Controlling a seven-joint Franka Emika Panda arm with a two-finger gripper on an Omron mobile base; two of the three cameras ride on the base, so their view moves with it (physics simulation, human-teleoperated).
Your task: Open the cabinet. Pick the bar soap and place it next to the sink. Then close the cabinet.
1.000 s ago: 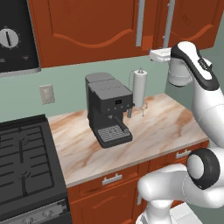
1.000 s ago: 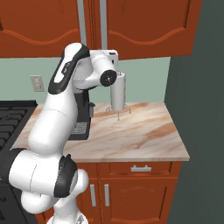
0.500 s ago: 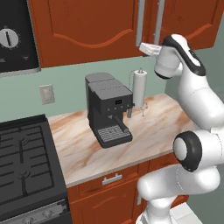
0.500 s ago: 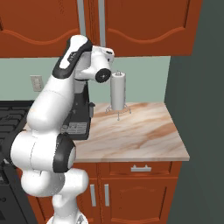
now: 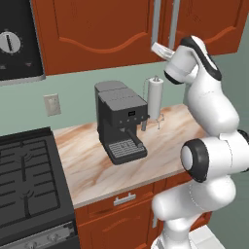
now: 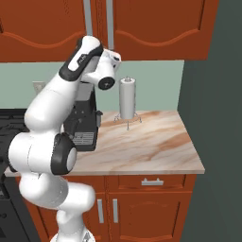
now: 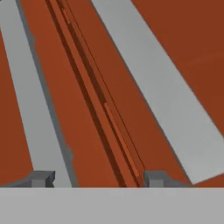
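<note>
Since a second ago the arm has swung left and up from beside the paper towel roll, so the pincer (image 7: 94, 178) now sits right at the seam of the cabinet (image 5: 102, 29), by the lower ends of the two silver bar handles (image 5: 156, 22). From the hand camera its two dark fingertips (image 7: 42, 178) are spread fairly wide with nothing between them; the left tip sits at the foot of the left handle (image 7: 33, 92), the right tip just past the door seam, and the other handle (image 7: 162, 87) runs off to the right. Whether a finger is actually touching a handle, can't tell.

The left cabinet door is shut and the right one only slightly ajar, so the bar soap is out of sight.

Below the hand, on the marble worktop (image 5: 97, 170), the white paper towel roll (image 5: 154, 99) stands upright on its wire stand, just beside a dark coffee machine (image 5: 121, 121). A black stove (image 5: 29, 180) is at the left end, with an outlet (image 5: 51, 104) on the green wall above the worktop. Drawers with short silver pulls (image 6: 152, 181) sit underneath.
</note>
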